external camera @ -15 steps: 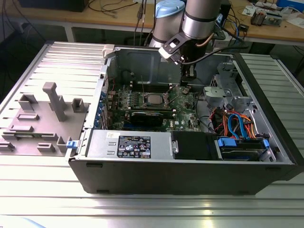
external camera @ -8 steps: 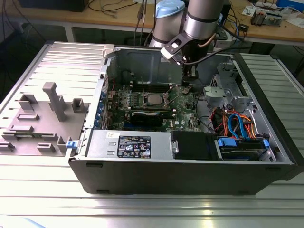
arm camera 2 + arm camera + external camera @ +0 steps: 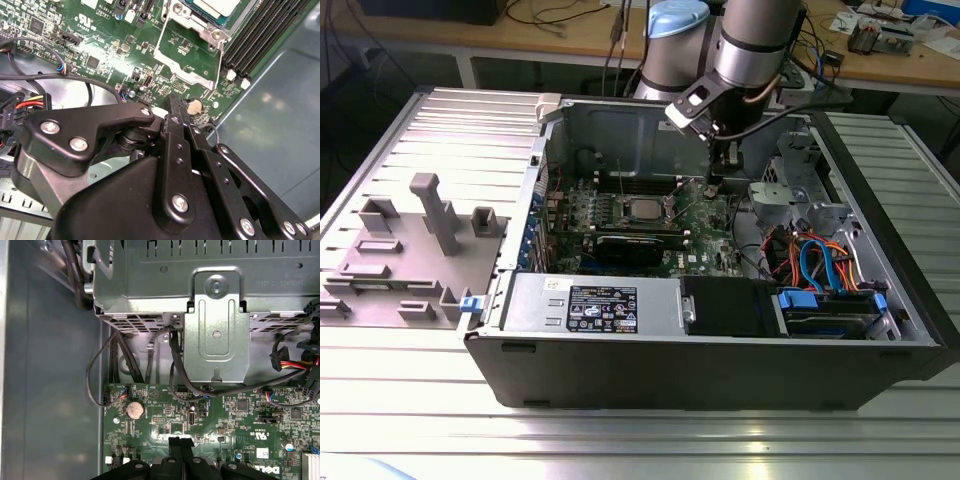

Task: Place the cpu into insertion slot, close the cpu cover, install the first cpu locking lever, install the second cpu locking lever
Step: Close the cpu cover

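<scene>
Gripper (image 3: 718, 180) hangs inside an open computer case (image 3: 720, 365), low over the green motherboard (image 3: 705, 225), its two thin black fingers pressed together with nothing between them. In the exterior view it stands to the exterior view's right of the cpu (image 3: 642, 210), clearly apart from it, under the grey arm that reaches down over the case's rear wall.

In the second wrist view the closed fingertips of the gripper (image 3: 172, 100) point at the board just beside a round silver coin cell battery (image 3: 194, 106). Beyond them the cpu (image 3: 217, 5) lies flat in its socket, pale metal top up. The cpu cover (image 3: 185, 72), a thin silvery frame, is swung open on the gripper's side of the socket, with green board showing through its window. Long black memory slots (image 3: 260, 35) run alongside the socket.

In the first wrist view the gripper (image 3: 181, 441) faces a grey sheet-metal drive cage (image 3: 215, 330). Black cables (image 3: 172, 360) loop down from the cage onto the board, close to the coin cell battery (image 3: 134, 410).

Elsewhere in the exterior view, a black graphics card (image 3: 630, 245) sits just in front of the cpu, a labelled power supply (image 3: 600, 305) lines the near wall, and the case rests on a ribbed metal table (image 3: 640, 440)
</scene>
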{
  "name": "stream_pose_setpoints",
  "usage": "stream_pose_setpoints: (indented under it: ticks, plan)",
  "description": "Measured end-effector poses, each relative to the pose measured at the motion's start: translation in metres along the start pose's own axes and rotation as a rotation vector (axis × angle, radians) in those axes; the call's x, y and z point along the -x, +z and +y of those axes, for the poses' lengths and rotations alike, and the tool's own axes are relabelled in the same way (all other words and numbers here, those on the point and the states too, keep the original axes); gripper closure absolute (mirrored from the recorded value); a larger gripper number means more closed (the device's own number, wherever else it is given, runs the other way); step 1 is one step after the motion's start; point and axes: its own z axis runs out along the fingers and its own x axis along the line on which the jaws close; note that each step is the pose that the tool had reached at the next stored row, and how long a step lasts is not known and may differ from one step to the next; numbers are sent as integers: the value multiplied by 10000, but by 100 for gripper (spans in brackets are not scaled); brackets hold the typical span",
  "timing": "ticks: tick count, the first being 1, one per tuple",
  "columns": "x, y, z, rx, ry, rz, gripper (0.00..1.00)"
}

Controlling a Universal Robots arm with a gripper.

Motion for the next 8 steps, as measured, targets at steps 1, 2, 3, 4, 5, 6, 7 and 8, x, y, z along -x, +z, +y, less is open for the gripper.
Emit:
stream_pose_setpoints:
  ticks: [1,2,3,4,5,6,7,8]
  plan:
    - [1,17,1,0,1,1,89]
    - [2,33,1,0,1,0,89]
    - [2,51,1,0,1,1,89]
    - [4,85,1,0,0,1,89]
    - [5,103,1,-1,0,0,89]
    - [5,109,1,-1,0,1,89]
    - [6,112,1,-2,0,-2,89]
    - [6,112,1,-1,0,-2,89]
